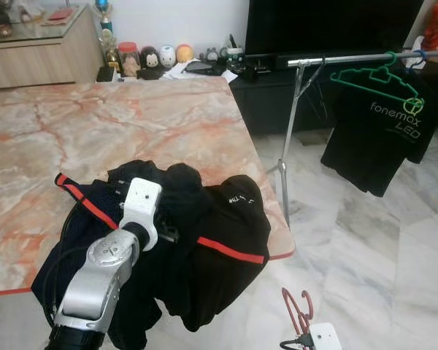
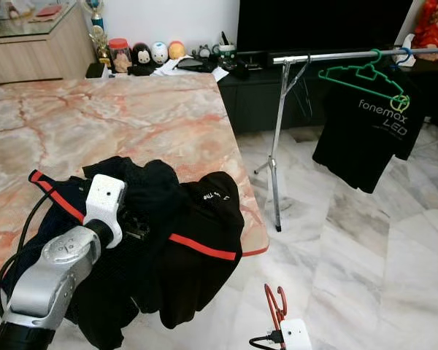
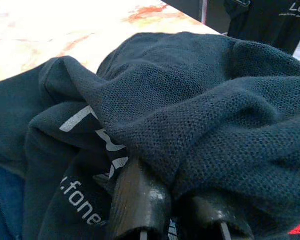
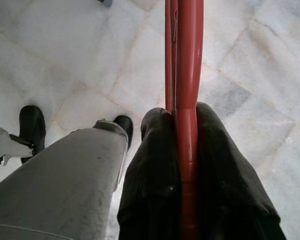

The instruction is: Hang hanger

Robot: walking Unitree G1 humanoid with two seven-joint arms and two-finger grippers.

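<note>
Red hanger (image 4: 189, 75) pinched between right gripper (image 4: 182, 150) jaws low over the marble floor (image 2: 365, 248), left gripper (image 3: 175, 200) jaws pressed together amid dark clothes (image 1: 204, 226) heaped at the table (image 1: 95, 124) edge, rack (image 2: 336, 55) bearing a green hanger (image 2: 365, 76) well apart.
</note>
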